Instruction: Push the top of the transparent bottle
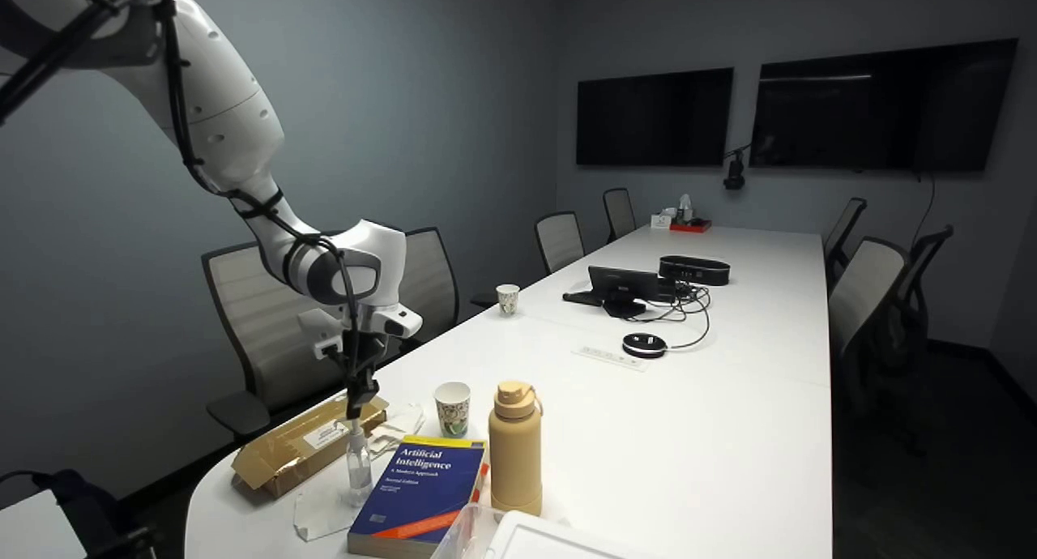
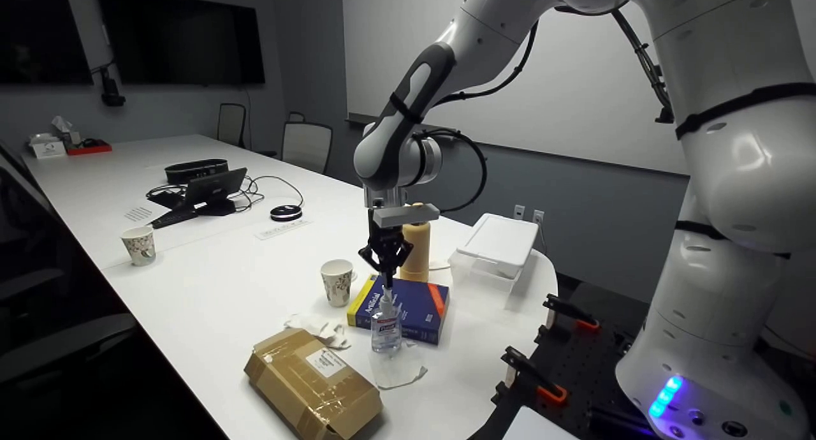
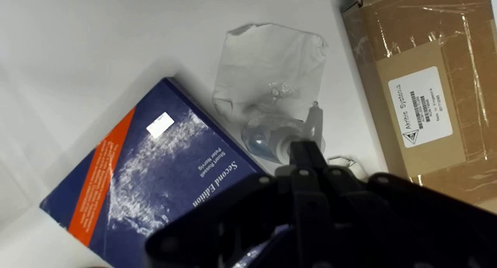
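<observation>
The transparent bottle is a clear pump bottle standing upright on the table, in both exterior views (image 1: pixel 359 471) (image 2: pixel 386 335). In the wrist view its body (image 3: pixel 258 138) and pale pump nozzle (image 3: pixel 313 122) show beyond the fingertips. My gripper (image 1: pixel 354 414) points down over the bottle, with its fingertips at the pump top in both exterior views (image 2: pixel 388 283). The gripper (image 3: pixel 304 145) is shut, its two black fingertips pressed together with nothing between them. The fingertips hide part of the pump head. They appear to touch the pump top; how far it is pressed I cannot tell.
A blue book (image 2: pixel 421 303) lies close beside the bottle. A cardboard box (image 2: pixel 312 379) lies on its opposite side. A wet paper (image 3: pixel 271 62) lies at the bottle's base. A paper cup (image 1: pixel 453 409), tan flask (image 1: pixel 516 454) and clear bin (image 2: pixel 497 249) stand nearby.
</observation>
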Action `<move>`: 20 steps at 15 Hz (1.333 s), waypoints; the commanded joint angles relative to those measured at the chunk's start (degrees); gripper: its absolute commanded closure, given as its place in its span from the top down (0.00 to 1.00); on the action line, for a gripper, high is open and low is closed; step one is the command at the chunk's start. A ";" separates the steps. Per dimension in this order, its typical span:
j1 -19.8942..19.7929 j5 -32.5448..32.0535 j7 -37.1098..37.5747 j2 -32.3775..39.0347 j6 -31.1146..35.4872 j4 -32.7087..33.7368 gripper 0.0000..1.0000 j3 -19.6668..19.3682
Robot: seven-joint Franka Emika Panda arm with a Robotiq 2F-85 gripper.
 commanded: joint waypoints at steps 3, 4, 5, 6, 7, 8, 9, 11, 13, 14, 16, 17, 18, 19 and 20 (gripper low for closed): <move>0.58 0.31 -0.10 -4.03 -2.54 -0.85 0.00 -0.20; 0.66 0.31 -0.05 -4.83 -3.04 -0.88 0.00 -0.14; 0.87 0.23 0.43 -5.72 -3.98 -0.82 0.00 -0.19; 0.96 0.35 0.45 -6.88 -4.86 -0.77 0.00 -0.03; 1.16 0.16 0.67 -7.99 -5.67 -0.72 0.00 -0.03; 1.50 -0.23 1.32 -9.57 -7.00 -0.62 0.00 -0.10; 1.73 -0.48 1.86 -11.11 -8.66 -0.45 0.00 -0.12; 2.41 -1.53 3.44 -14.55 -12.40 -0.14 0.27 -0.27; 2.86 -2.66 5.12 -17.97 -16.23 0.42 0.40 -0.16; 3.05 -3.35 6.28 -19.35 -18.43 0.88 0.47 -0.08; 3.27 -4.86 9.37 -21.45 -23.92 2.32 0.62 0.07; 3.22 -5.20 9.71 -22.10 -25.82 2.83 0.71 0.28; 3.16 -5.59 10.52 -22.70 -27.78 3.36 0.77 0.45; 3.09 -5.72 10.96 -23.10 -29.22 3.76 0.86 0.63; 3.00 -5.74 10.96 -23.38 -30.21 4.09 0.93 0.74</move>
